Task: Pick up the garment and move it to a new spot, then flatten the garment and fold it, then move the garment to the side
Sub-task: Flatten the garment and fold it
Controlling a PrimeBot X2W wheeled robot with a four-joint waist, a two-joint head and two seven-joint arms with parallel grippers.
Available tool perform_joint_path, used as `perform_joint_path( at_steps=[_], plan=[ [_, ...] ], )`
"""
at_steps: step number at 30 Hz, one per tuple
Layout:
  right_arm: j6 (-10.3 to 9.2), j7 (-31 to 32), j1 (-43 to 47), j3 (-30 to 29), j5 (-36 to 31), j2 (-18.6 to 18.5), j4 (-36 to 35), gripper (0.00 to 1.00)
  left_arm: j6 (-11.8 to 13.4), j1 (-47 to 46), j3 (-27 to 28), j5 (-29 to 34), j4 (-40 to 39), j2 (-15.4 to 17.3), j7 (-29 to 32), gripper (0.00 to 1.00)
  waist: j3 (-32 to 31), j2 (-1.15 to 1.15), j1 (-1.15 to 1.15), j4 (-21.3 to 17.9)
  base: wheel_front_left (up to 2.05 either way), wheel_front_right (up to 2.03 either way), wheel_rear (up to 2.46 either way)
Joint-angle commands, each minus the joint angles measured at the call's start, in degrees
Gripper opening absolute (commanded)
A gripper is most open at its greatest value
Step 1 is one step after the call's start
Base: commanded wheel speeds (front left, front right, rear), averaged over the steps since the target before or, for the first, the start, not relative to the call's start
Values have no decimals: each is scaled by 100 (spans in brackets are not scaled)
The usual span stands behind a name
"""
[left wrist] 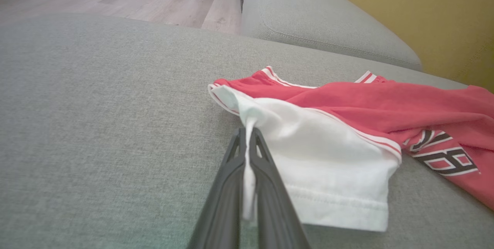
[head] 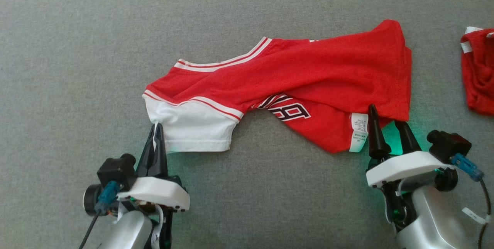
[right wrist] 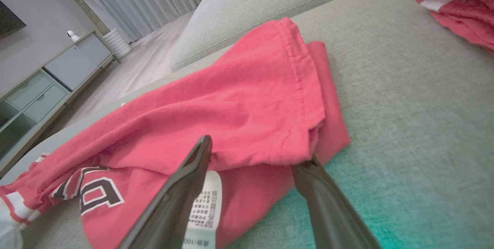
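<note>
Left gripper (head: 156, 129): pinches the white sleeve (head: 193, 129).
Right gripper (head: 385, 117): spread, straddling the hem (head: 403, 98).
Garment (head: 308, 67): stretches lengthwise between them.

The grey woven sofa seat (head: 77, 48) carries a red shirt (head: 308, 71), which lies rumpled and stretched sideways just beyond both pairs of fingers. Its white sleeve (head: 193, 125) rests on the fabric at the tips of the left fingers (head: 154, 152), with a pinch of it caught between them. Its red hem and white care label (head: 359, 131) lie at the tips of the right fingers (head: 374, 129), which stand spread apart. A second red garment (head: 478, 71) lies on the seat well to the right of the right fingers, apart from the shirt.
</note>
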Motion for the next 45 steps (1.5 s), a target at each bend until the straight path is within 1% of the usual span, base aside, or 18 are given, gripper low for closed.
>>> perform_joint_path(
  at_steps=[1,7,8,9,10,11,12,16,20,23,26,30,34,39,43,45],
  plan=[
    [39,-91,-153,116,-2,-28,-113,100,49,-77,172,38,-193,129,-1,0,0,0,0,3,0,0,0],
    [39,-43,-318,41,-77,-28,98,100,56,-76,152,24,-191,145,9,0,-19,0,0,28,0,0,0],
    [39,-36,-346,35,-92,-28,136,77,56,-72,151,21,-190,151,7,0,-26,0,0,34,0,0,0],
    [39,-28,-371,32,-97,-28,168,49,56,-68,151,18,-189,157,4,0,-37,0,0,41,0,0,0],
    [39,-18,-389,30,-102,-28,196,29,57,-62,151,14,-189,162,2,0,-50,0,0,47,0,0,0],
    [39,-6,-402,27,-107,-28,219,12,58,-55,151,10,-191,168,-1,0,-67,0,0,53,0,0,0],
    [39,6,-413,25,-111,-28,239,0,60,-46,153,5,-194,174,-4,0,-84,0,0,56,0,0,0],
    [39,11,-431,19,-164,-28,241,0,62,-21,159,2,-220,202,-34,0,-151,0,0,56,0,0,0],
    [39,-20,-397,-4,-203,-28,65,0,20,-30,142,17,-350,246,-84,0,-276,0,0,41,0,0,0],
    [39,9,-324,-54,-225,-28,-223,0,-38,-90,141,23,-573,295,-108,0,-416,0,0,24,0,0,0],
    [39,82,-217,-104,-222,-28,-677,0,-98,-177,181,4,-917,369,-107,0,-597,0,0,0,0,0,0],
    [39,281,-28,-262,-210,-28,-1498,0,-118,-335,252,36,-1587,568,25,0,-831,0,0,-37,0,0,0],
    [39,623,201,-466,-293,-28,-2564,0,-86,-569,391,122,-2378,876,271,0,-1091,0,0,-69,0,0,0],
    [39,1286,361,-717,-440,-107,-4031,0,-107,-1059,638,232,-3366,1348,714,0,-1375,0,0,-124,0,0,0],
    [39,1876,308,-924,-485,-195,-5063,0,-144,-1628,806,227,-4078,1597,1163,0,-1532,0,0,-156,0,0,0],
    [39,2138,232,-1005,-527,-277,-5483,0,-150,-1945,879,156,-4356,1640,1394,0,-1552,0,0,-170,0,0,0]
  ],
)
